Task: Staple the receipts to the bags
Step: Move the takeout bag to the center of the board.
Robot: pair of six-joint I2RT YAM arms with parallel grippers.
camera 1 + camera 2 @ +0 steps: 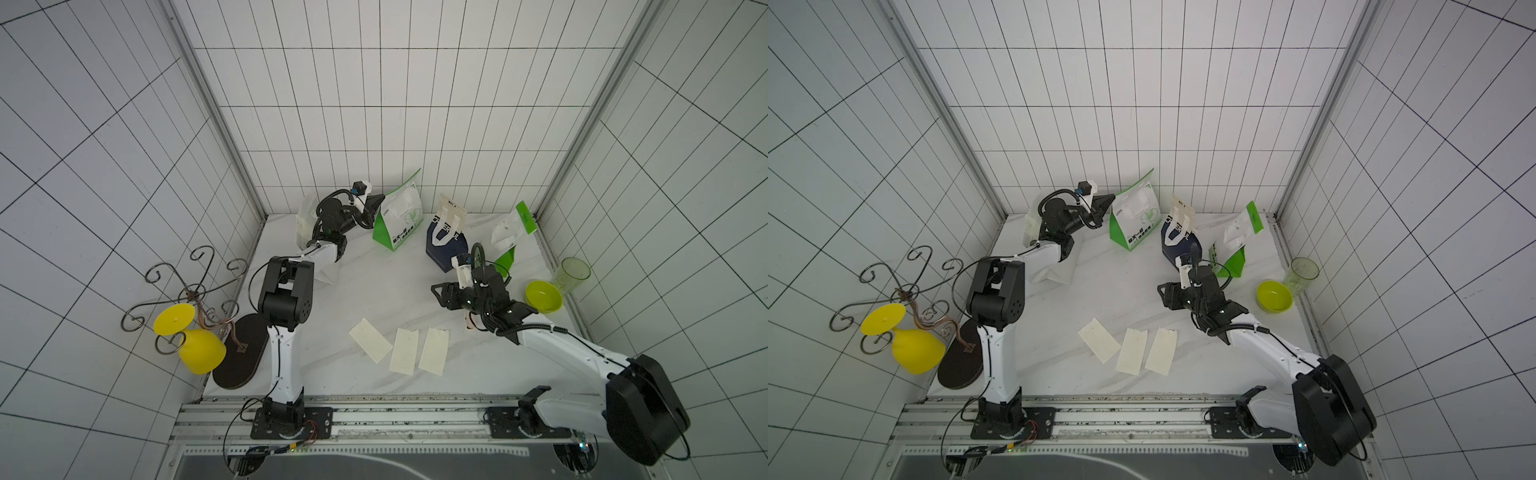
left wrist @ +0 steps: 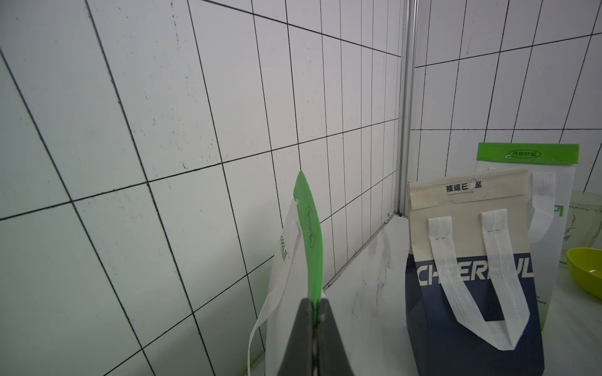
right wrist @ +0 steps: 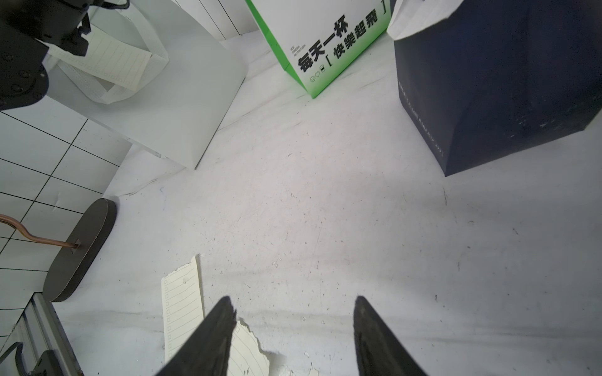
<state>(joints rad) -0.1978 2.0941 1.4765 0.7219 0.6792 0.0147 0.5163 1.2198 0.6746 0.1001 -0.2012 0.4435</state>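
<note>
- The step in hand looks like securing a bag for its slip: the left gripper (image 2: 314,301) is clamped together on the green top flap of the green-and-white bag (image 1: 398,226), which stands upright near the back wall in both top views
- The wrist view shows the flap (image 2: 309,228) edge-on, rising straight out of the closed jaws, so the pinch sits low on the flap's edge
- The right gripper (image 3: 293,299) hangs over the tabletop (image 1: 374,291) with its jaws apart and nothing between them
- Three receipts (image 1: 404,351) lie flat side by side on the tabletop near the front edge, loose and well apart from every bag; the right gripper hovers behind them, well above the tabletop
- A fourth slip (image 3: 110,62) lies against the face of the white bag (image 3: 182,97) under its handle loop; whether it is stapled cannot be told
- The navy bag (image 1: 446,245) and the other green-and-white bag (image 1: 513,232) stand further along the back with no slip on them
- The next move probably calls for the right gripper to come down on one flat receipt, lift it by an edge, and carry it to the held flap
- Thin paper lying flat is hard to get under, so a shallow, careful pinch at the notched end seems wise
- No stapler can be clearly made out
</note>
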